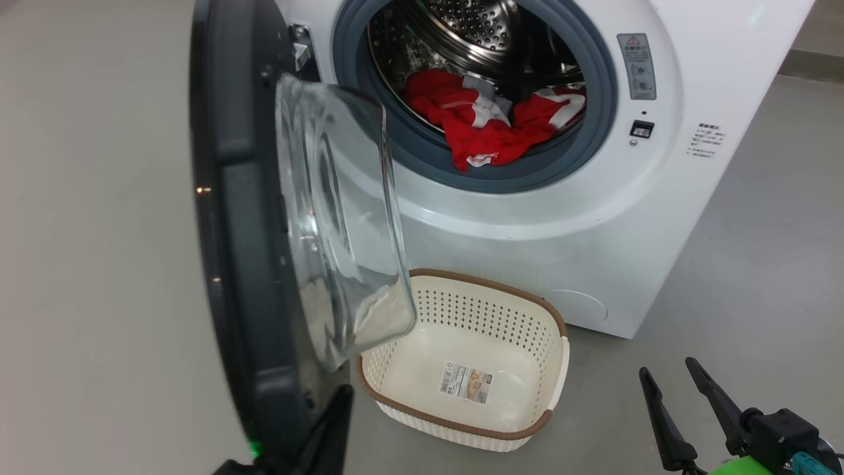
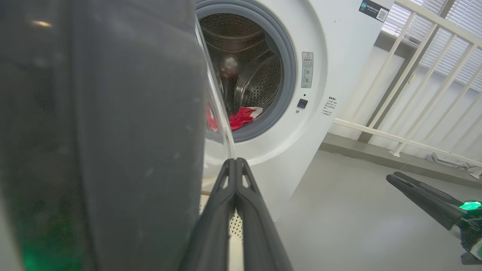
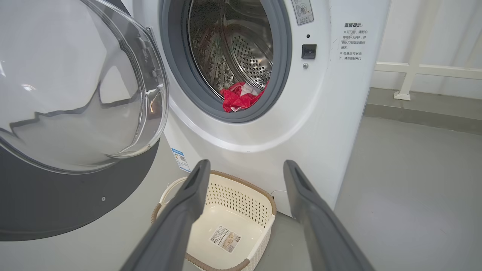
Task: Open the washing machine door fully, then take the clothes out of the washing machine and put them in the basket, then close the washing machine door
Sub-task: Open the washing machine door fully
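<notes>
The washing machine door (image 1: 264,231) stands swung out from the washing machine (image 1: 560,218), its glass bowl (image 1: 343,224) near a corner of the basket (image 1: 488,284) on the floor (image 1: 99,198); the clothes (image 1: 488,125) lie heaped at the mouth of the drum (image 1: 475,26). The left gripper (image 2: 235,165), pressed closed on nothing, sits by the door's lower edge, the right gripper (image 1: 666,367) wide open and empty. A mere push could slide off, leaving the door crowding the basket.

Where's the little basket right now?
In the head view the basket sits on the floor in front of the washing machine, just right of its open door.
</notes>
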Controlling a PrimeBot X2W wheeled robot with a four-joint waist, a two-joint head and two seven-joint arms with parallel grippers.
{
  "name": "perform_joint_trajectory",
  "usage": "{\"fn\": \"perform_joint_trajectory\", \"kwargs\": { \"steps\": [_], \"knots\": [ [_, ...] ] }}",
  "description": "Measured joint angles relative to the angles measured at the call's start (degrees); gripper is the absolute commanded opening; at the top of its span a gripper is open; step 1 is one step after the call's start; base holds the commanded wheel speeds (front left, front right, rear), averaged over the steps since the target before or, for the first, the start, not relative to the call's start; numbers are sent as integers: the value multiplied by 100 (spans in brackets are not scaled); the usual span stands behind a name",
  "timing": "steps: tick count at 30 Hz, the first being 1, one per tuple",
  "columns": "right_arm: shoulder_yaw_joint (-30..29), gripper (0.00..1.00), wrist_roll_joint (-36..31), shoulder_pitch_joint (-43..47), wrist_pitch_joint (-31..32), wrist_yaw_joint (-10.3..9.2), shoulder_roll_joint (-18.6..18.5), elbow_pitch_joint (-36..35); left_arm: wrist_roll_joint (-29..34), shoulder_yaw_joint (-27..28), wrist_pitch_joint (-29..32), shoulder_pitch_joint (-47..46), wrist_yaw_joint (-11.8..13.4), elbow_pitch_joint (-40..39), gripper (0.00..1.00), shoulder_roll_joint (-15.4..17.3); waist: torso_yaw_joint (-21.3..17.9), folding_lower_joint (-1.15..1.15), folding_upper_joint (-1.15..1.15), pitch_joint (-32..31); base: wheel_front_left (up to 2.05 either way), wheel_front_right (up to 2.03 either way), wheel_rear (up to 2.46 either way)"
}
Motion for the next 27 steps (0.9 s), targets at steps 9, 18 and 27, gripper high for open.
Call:
{"fn": "perform_joint_trajectory", "kwargs": {
  "steps": [9,18,27],
  "knots": [
    [11,100,9,-34,0,0,-3,0,93,715,3,153,135,-132,0,0,199,0,0,38,0,0,0],
    [129,100,9,-119,0,0,-38,-3,319,1958,22,116,111,68,0,-4,281,0,0,95,0,0,0],
    [151,100,9,-165,0,0,-102,-8,527,3025,20,-502,27,523,0,22,221,0,0,272,0,0,0]
  ]
}}
